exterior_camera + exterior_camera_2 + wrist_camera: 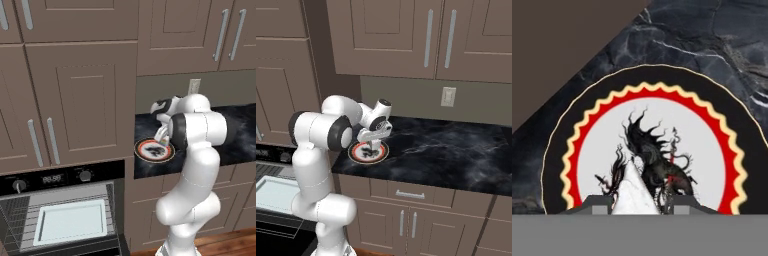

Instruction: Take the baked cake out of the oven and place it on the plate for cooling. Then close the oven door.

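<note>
A: Where is the claw [634,207]?

B: We see it hanging directly above the plate [712,125], which sits on the dark marbled counter [446,145] at the end nearest the oven. In the hand view its two dark fingertips [597,204] are closed on a pale wedge, the baked cake [633,192], whose point rises over the black pattern at the plate's centre.

A: Is the cake on the plate yet?

B: We cannot tell whether it touches the plate.

A: And the oven [60,200]?

B: It stands below and to the left of the plate in the left base view. Its grey racked interior is exposed, with a pale rectangular tray [70,221] lying on the rack. Brown cabinet doors [80,100] rise above the oven.
</note>
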Tool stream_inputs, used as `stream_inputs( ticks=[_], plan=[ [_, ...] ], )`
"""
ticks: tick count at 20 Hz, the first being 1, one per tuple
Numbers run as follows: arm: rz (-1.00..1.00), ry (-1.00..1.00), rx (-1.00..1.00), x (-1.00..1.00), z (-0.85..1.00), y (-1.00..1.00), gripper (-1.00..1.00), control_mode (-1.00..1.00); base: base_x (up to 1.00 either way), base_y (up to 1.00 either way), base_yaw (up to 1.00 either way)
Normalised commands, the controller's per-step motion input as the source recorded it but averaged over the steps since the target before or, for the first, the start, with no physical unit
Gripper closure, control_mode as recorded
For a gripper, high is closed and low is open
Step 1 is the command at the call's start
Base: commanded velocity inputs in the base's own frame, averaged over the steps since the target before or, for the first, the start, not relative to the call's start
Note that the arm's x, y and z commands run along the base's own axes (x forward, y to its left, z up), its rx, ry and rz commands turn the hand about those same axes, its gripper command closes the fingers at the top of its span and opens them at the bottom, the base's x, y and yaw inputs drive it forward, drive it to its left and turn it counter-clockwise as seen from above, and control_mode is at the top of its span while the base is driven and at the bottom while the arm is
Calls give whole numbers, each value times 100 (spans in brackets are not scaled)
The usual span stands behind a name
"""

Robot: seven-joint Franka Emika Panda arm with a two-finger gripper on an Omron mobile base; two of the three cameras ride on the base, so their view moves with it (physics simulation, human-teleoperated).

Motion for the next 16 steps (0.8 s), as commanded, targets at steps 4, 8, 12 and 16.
stream_inputs(
  ticks=[4,8,12,16],
  plan=[
    [0,0,0,19,-17,8,100,-100,0,0,0],
    [0,0,0,16,-19,2,100,-100,0,0,0],
    [0,0,0,15,-15,3,100,-100,0,0,0],
    [0,0,2,14,-15,3,100,-100,0,0,0]
  ],
)
